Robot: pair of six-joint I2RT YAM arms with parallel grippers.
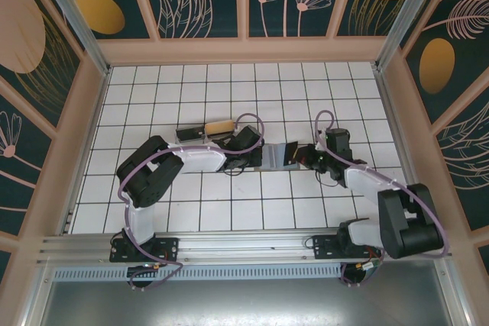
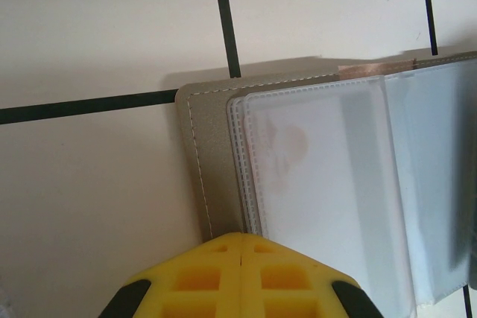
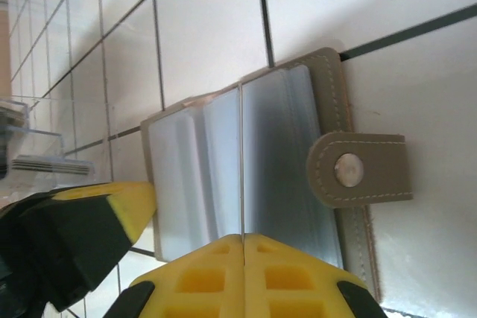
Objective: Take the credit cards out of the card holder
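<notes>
Pincers: left pincer [image 2: 241, 247] and right pincer [image 3: 242, 245] each have their yellow tips pressed together.
Contact: the left tips sit at the edges of the clear sleeves [image 2: 320, 184]; the right tips hold a dark card above them.
Card holder [image 1: 279, 155]: open flat, grey-brown cover, snap tab [image 3: 361, 170] folded out, mid-surface [image 1: 229, 82] between the arms.
Clear box [image 3: 30, 139]: just beside the holder.

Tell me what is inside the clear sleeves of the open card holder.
The top sleeve looks pale and cloudy, with a reddish smudge; no card outline is plain. Sleeves beneath are covered; the card holder shows its taupe cover at the border.
</notes>
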